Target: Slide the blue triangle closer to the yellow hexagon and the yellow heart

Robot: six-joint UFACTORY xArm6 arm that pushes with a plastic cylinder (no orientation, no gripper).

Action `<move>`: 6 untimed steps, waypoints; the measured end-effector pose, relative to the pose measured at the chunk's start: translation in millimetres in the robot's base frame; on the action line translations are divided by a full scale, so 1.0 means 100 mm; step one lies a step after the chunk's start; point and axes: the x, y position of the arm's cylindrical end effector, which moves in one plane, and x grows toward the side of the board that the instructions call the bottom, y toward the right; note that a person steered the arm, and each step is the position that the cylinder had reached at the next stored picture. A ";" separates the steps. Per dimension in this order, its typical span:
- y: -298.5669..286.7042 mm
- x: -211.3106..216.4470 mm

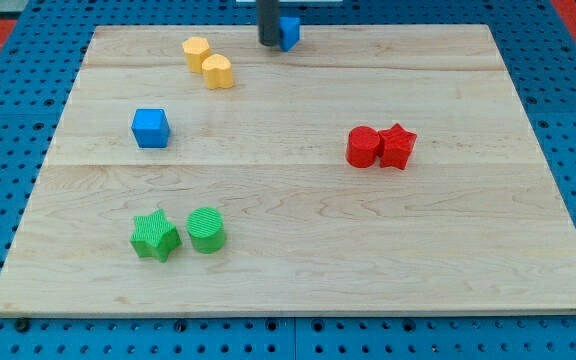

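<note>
The blue triangle (289, 31) lies at the board's top edge, near the middle, partly hidden by the rod. My tip (269, 43) touches its left side. The yellow hexagon (196, 50) and the yellow heart (218, 71) sit touching each other at the upper left, about 60 pixels left of my tip.
A blue cube (151, 127) sits at the left. A red cylinder (363, 146) and a red star (398, 146) touch at the right. A green star (155, 236) and a green cylinder (207, 229) sit at the lower left. The wooden board (298, 280) rests on a blue pegboard.
</note>
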 end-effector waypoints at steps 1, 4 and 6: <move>0.57 0.47; 1.33 -0.48; 0.32 -0.49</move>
